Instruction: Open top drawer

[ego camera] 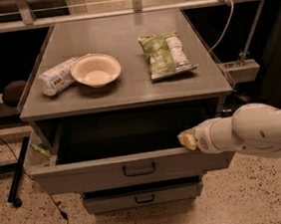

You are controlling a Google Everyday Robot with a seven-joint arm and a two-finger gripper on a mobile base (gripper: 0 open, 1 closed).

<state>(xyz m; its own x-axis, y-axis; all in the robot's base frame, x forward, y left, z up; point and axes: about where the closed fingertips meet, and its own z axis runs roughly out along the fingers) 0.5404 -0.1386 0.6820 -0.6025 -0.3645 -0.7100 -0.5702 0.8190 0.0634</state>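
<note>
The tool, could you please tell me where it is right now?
In the camera view, the tool is right of centre, at the front rim of the pulled-out top drawer, right of its black handle.

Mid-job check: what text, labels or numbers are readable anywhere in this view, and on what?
No text can be read.
Green bag: white print panel, too blurred.
White packet beside the bowl: dark label patch, too blurred.
Top drawer, pulled out: no markings.
Claw, at the drawer's front rim, right side: no markings.
</note>
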